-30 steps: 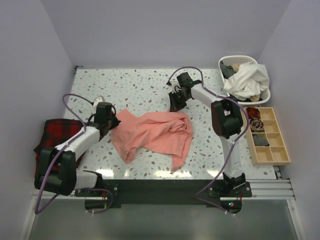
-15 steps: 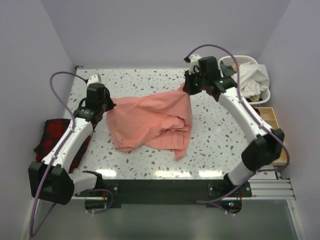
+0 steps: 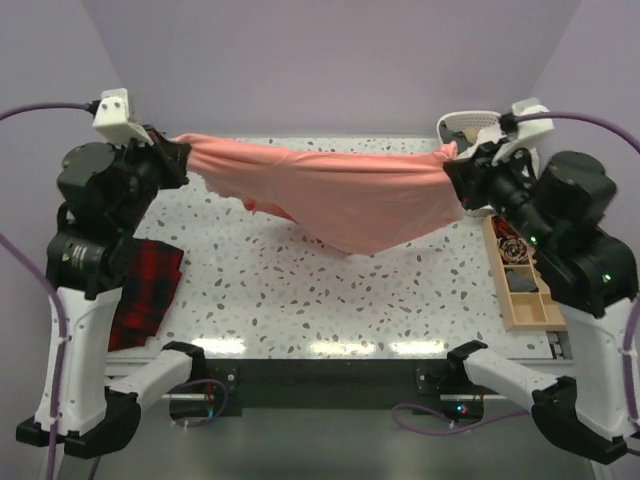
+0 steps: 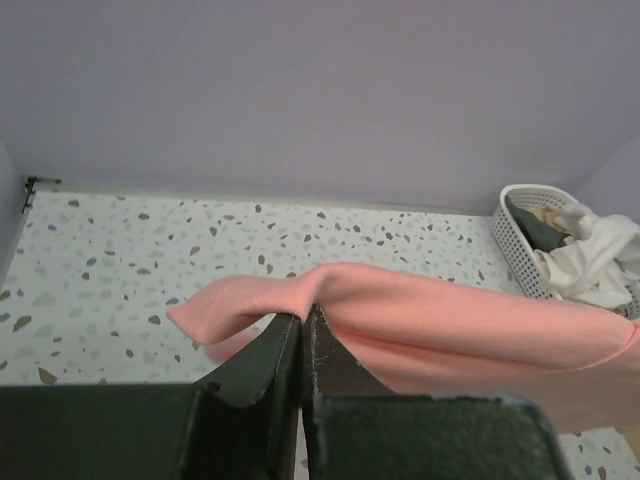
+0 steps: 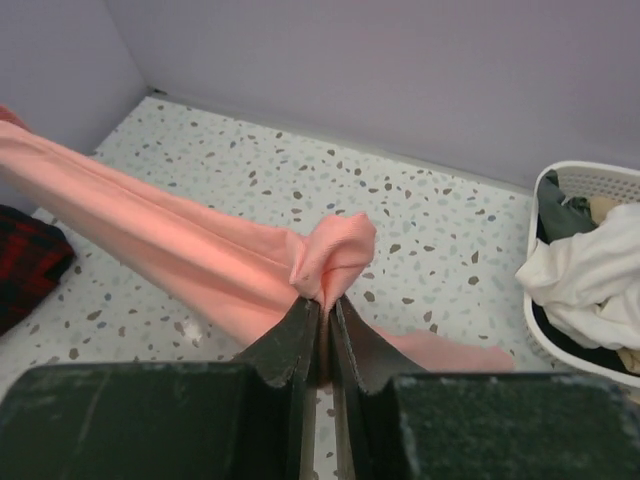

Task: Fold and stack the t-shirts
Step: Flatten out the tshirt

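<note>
Left fingers point(image 4: 262, 365) pinched shut on t-shirt point(image 3: 350, 195) edge. Cloth hangs stretched between arms, above tabletop point(image 3: 300, 290), middle sagging. Judged light, limp and thin; hold at bunched corners. Right fingers point(image 5: 288, 348) clamped on opposite bunch.

Both arms stand high and spread wide apart. The left arm point(image 3: 85, 250) rises from its base at the near edge and leans over the left edge, with its wrist pointing inward near the far left corner. The left gripper point(image 4: 302, 318) has its jaws pressed together on a fold of the t-shirt point(image 3: 350, 195). The right arm point(image 3: 575, 240) mirrors this along the right edge. The right gripper point(image 5: 325, 303), near the far right corner, is likewise clamped on bunched cloth.
</note>
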Controlling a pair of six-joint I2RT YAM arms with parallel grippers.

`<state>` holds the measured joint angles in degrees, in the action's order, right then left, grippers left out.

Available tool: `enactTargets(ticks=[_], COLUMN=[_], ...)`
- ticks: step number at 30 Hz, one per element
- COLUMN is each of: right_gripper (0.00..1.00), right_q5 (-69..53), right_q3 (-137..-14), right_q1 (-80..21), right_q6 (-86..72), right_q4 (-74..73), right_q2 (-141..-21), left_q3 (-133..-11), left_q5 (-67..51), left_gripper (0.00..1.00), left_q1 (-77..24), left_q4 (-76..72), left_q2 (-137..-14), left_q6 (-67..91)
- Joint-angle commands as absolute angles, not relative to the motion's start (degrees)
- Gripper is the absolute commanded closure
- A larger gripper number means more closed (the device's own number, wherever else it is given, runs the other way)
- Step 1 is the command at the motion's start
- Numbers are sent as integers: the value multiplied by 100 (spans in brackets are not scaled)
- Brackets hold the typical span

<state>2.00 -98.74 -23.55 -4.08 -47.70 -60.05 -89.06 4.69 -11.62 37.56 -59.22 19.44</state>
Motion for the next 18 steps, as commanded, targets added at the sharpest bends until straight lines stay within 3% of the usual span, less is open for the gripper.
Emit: enactTargets(ticks=[1, 5, 8, 10, 13, 18], right_gripper=[89, 87, 86, 88, 97, 100], right_q5=[18, -676, -913, -1168, -1283, -950], right_q3=[-10983, -11364, -10769, -9978, -8547, -6509], right_q1=[-2347, -2355, -2355, -2347, -2347, -2355], right_q6=[-518, -571, -633, -729, -1001, -1178], right_q4=[-5667, -5915, -5836, -5705, -5258, -4800], right_q2=[-5459, -5361, -5405, -5458, -5414, -5335], left_q3=[-10062, -10731, -10487, -9829, -8634, -6931], left_q5=[27, 26, 26, -202, -158, -18], left_gripper=[92, 87, 88, 90, 96, 100], left_q1=[-1134, -1142, -1143, -1134, -1134, -1143], left_q4=[4657, 5097, 5081, 4949, 4492, 3772], left_q2=[-5546, -5616, -5757, -5853, -5941, -6231], left_q6=[1292, 1257, 1362, 1450, 1564, 1871])
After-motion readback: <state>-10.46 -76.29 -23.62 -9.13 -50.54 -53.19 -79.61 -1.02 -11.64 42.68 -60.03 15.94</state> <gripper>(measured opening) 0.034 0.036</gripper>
